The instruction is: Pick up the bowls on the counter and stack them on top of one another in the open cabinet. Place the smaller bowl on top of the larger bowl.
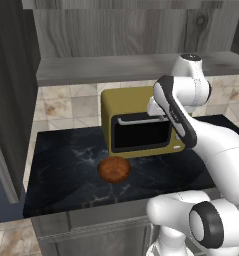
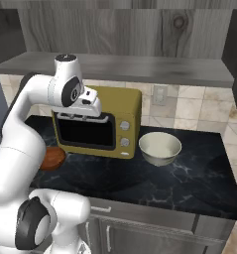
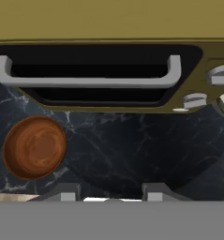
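Observation:
The smaller bowl (image 1: 113, 169) (image 2: 53, 158) (image 3: 33, 146), reddish-brown, sits on the black counter (image 1: 66, 165) (image 2: 189, 183) (image 3: 132, 145) in front of the microwave's left half. To the microwave's right stands the larger bowl (image 2: 160, 148), cream and upright. My gripper (image 3: 111, 192) (image 1: 158, 111) (image 2: 83, 115) hangs high in front of the microwave's door and points down at the counter. It is open with nothing between its fingers, and the smaller bowl lies off to its left. Above, the open cabinet (image 1: 101, 67) (image 2: 140, 67) shows a bare plank shelf.
A yellow microwave (image 1: 136, 125) (image 2: 97, 124) (image 3: 108, 18) with a grey door handle (image 3: 85, 80) stands at the back of the counter, just under the shelf. A dark cabinet wall (image 1: 13, 100) rises at the left. Tiled wall runs behind.

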Robot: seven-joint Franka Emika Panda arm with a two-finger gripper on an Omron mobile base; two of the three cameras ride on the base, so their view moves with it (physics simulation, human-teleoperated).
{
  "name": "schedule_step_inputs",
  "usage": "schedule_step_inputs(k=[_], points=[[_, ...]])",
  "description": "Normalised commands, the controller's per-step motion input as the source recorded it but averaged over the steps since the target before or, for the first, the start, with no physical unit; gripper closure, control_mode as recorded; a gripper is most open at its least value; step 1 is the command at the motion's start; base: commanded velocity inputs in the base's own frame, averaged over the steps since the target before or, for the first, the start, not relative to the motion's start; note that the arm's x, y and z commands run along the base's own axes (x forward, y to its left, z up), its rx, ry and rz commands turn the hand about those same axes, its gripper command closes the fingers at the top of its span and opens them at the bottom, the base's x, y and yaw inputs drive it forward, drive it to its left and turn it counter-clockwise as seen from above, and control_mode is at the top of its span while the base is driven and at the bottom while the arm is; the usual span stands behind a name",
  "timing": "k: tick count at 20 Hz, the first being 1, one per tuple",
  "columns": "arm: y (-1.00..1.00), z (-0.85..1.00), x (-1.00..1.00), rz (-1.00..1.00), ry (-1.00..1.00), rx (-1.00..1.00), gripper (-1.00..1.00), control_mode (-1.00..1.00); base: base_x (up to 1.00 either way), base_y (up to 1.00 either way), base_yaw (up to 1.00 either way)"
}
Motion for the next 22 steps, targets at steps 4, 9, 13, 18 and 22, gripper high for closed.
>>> schedule_step_inputs(k=[4, 9, 13, 18, 22], points=[[-0.04, 0.00, 0.00, 0.00, 0.00, 0.00, -1.00, -1.00, 0.00, 0.00, 0.00], [-0.08, 0.00, -0.02, 0.00, 0.01, -0.01, -1.00, -1.00, 0.00, 0.00, 0.00], [-0.10, -0.01, -0.04, 0.00, 0.01, -0.03, -1.00, -1.00, 0.00, 0.00, 0.00], [-0.12, -0.03, -0.05, 0.00, 0.01, -0.01, -1.00, -1.00, 0.00, 0.00, 0.00], [-0.12, -0.01, -0.16, -0.03, 0.00, -0.01, -1.00, -1.00, 0.00, 0.00, 0.00]])
